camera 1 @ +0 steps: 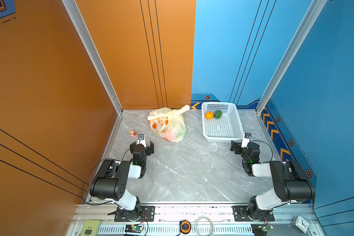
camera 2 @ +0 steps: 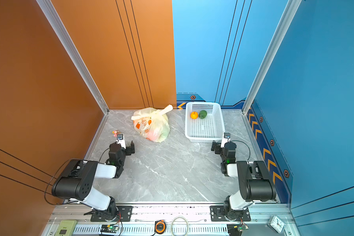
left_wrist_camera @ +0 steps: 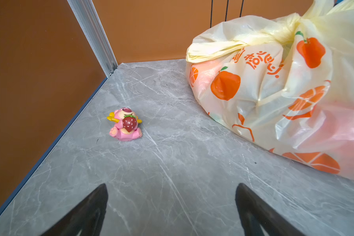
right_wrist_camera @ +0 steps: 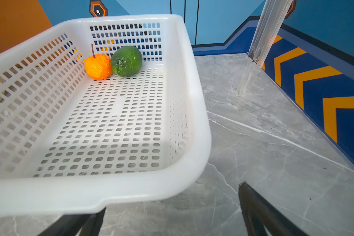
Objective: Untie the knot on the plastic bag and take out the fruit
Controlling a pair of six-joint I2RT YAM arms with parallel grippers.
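Thin cream plastic, the bag (camera 1: pixel 167 125) sits at 12 o'clock on the table (camera 1: pixel 184 173). It is probably soft, light and slippery, so pinch a handle strip (camera 1: pixel 182 110) beside the knot (left_wrist_camera: pixel 284 34). Gaping wide, empty: left gripper (left_wrist_camera: pixel 172 185), right gripper (right_wrist_camera: pixel 173 197).

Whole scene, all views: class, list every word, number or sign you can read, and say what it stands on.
No text reads clearly enough to quote.
plastic bag: orange-red writing, stylised and creased; unreadable.
clock: dial numbers too small.
green device: label blurred.
wall chevrons: orange arrow signs, no words.
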